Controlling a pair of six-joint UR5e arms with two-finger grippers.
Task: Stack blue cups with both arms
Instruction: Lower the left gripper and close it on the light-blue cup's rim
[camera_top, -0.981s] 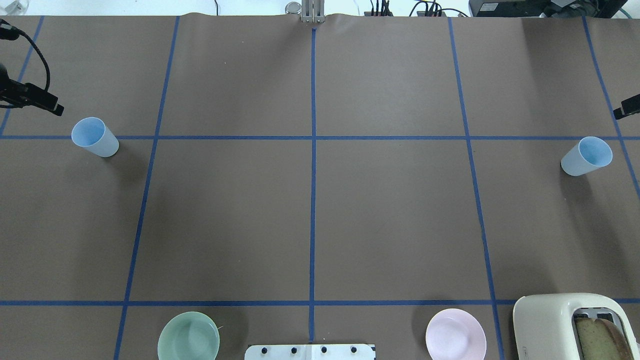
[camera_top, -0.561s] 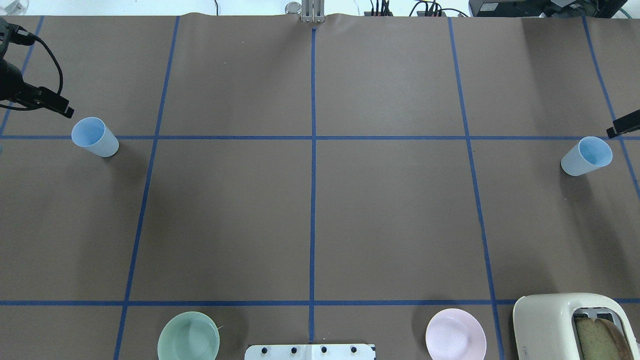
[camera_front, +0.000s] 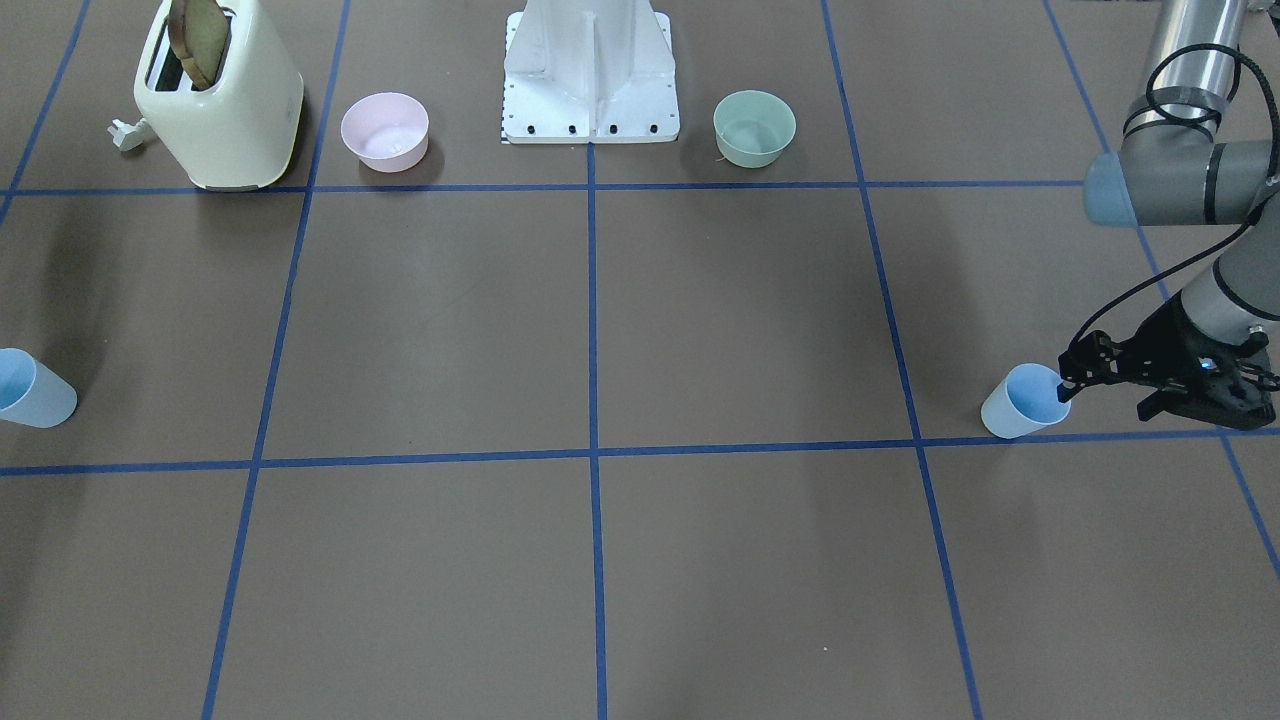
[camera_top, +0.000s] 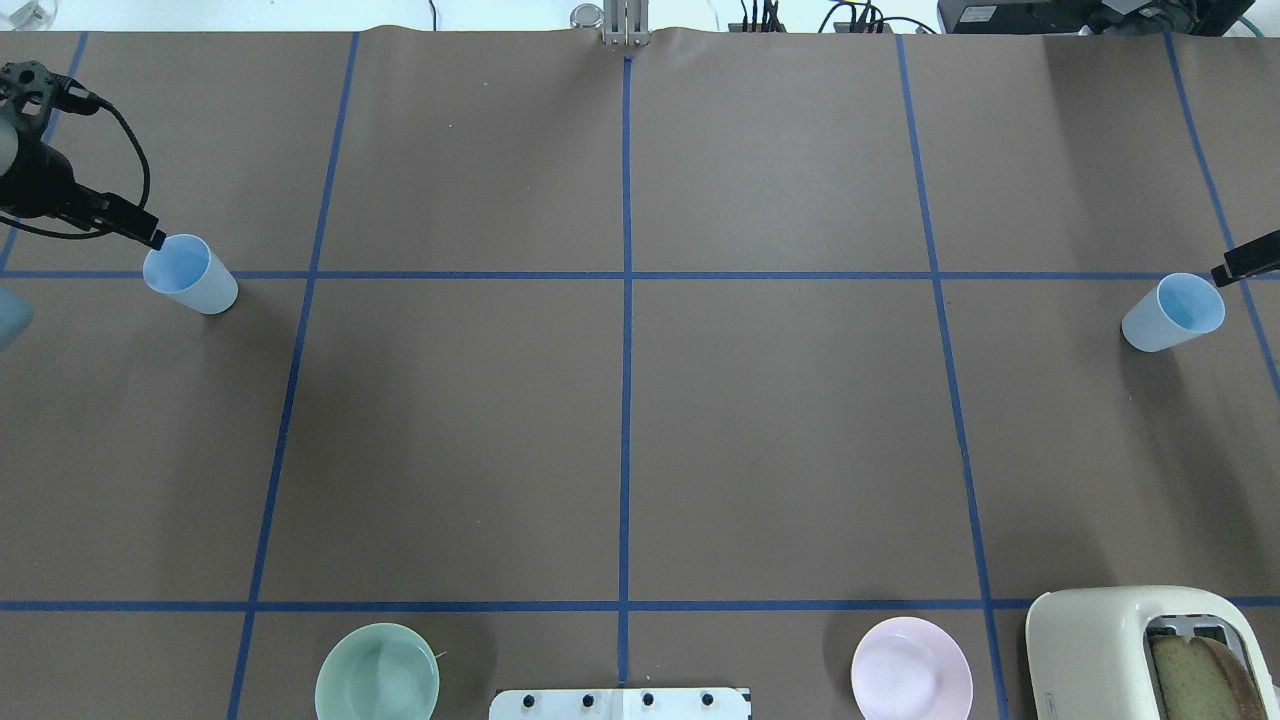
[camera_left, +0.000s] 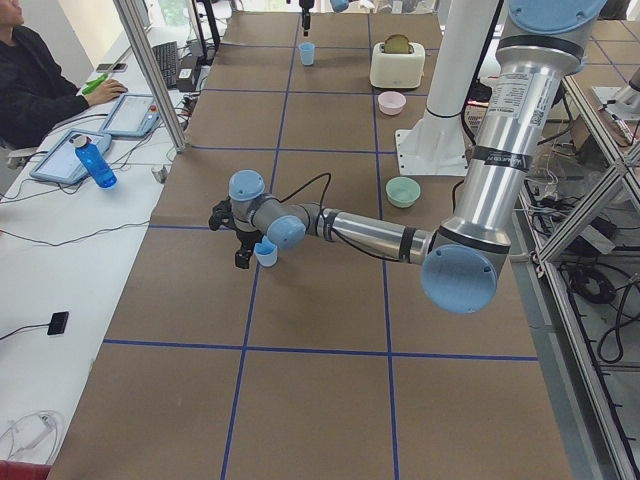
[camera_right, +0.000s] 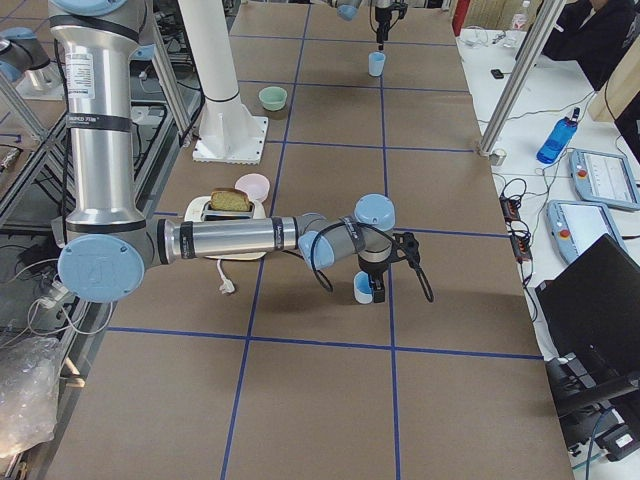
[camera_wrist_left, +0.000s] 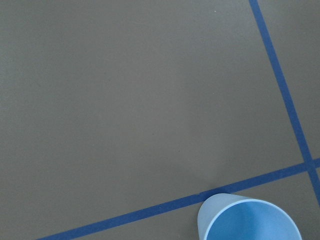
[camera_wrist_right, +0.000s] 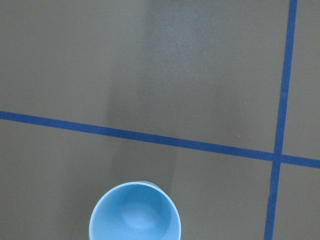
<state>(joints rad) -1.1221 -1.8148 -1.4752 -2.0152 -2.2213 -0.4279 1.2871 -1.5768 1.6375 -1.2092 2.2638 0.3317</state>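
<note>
Two blue cups stand upright at opposite ends of the brown, blue-taped tabletop (camera_top: 780, 420) — the left cup (camera_top: 190, 275) with the left gripper (camera_front: 1105, 398) spread open at its rim, the right cup (camera_top: 1172, 313) just beside the right gripper (camera_top: 1245, 268), whose jaws I cannot make out. One green bowl (camera_top: 377, 672), one pink bowl (camera_top: 911, 668) and one toaster (camera_top: 1120, 650) sit near the robot's base (camera_top: 620, 703); an operator (camera_left: 35, 85) sits at a side desk (camera_left: 80, 290).

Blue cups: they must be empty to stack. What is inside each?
The right cup is empty: its bare bottom shows. The left cup looks empty, but its bottom is cut off in the wrist view.
</note>
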